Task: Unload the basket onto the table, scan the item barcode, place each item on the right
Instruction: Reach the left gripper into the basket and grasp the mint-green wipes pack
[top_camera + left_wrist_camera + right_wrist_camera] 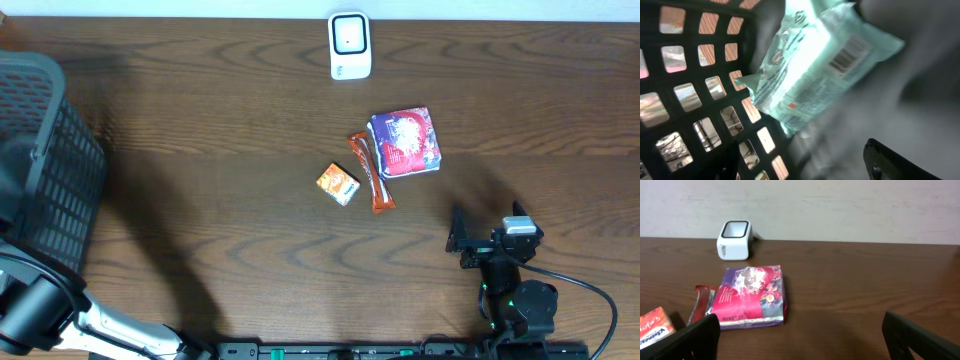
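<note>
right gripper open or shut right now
Open. In the right wrist view the right gripper shows its two fingers far apart, with nothing held between them.

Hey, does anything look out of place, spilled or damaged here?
Nothing spilled or broken. The purple packet looks crumpled along its top edge, and the red bar lies slanted close beside it. Against the basket mesh, a mint-green packet sits tilted, barcode showing.

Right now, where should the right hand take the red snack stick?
The red snack stick lies flat, its far half crowded by the purple packet; probably pinch from above across its narrow width, at the near end.
</note>
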You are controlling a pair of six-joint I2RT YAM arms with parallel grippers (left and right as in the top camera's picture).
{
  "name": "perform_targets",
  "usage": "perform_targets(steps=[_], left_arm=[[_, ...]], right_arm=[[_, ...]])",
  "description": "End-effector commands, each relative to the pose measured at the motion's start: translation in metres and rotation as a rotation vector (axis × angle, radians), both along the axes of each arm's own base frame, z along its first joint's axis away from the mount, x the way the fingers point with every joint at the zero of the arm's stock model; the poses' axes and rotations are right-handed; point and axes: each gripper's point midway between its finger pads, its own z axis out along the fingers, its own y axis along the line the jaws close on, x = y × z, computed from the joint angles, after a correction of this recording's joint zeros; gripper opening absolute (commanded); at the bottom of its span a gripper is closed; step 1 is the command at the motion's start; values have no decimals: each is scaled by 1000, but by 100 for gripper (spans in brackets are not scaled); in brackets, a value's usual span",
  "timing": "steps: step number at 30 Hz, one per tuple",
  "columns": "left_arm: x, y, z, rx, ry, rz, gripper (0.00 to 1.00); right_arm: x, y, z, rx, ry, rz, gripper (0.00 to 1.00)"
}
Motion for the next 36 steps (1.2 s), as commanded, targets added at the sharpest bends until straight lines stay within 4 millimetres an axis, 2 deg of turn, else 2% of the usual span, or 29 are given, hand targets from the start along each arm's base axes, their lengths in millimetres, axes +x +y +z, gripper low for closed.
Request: perform_targets(steps=[1, 4, 9, 13, 18, 22, 23, 25, 27, 33, 36], left_arm=[[-22, 7, -5, -26, 52, -8, 75], [-29, 16, -8, -37, 16, -8, 75], [-17, 16, -28, -152, -206, -21, 75], [-28, 21, -42, -181, -214, 5, 75], [-18, 16, -65, -250, -275, -1, 75], [-11, 17, -70, -249, -278, -16, 74], [-10, 17, -70, -247, -279, -18, 70], [-10, 18, -70, -244, -280, -18, 50], [-10, 17, -70, -244, -280, -17, 8], [-5, 15, -61, -230, -303, 63, 7], [9, 18, -34, -183, -350, 98, 7]], right_arm=[[0, 2, -1, 11, 3, 7, 99], [0, 2, -1, 11, 3, 7, 99], [0, 2, -1, 11, 3, 7, 99], [0, 2, -1, 11, 3, 7, 99], [0, 2, -1, 11, 3, 7, 99], [0, 2, -1, 11, 3, 7, 99], [0, 2, -1, 11, 3, 7, 99], [0, 2, -1, 11, 3, 7, 99], [0, 2, -1, 11, 3, 7, 99], [0, 2, -1, 11, 3, 7, 99], [0, 2, -1, 11, 3, 7, 99]])
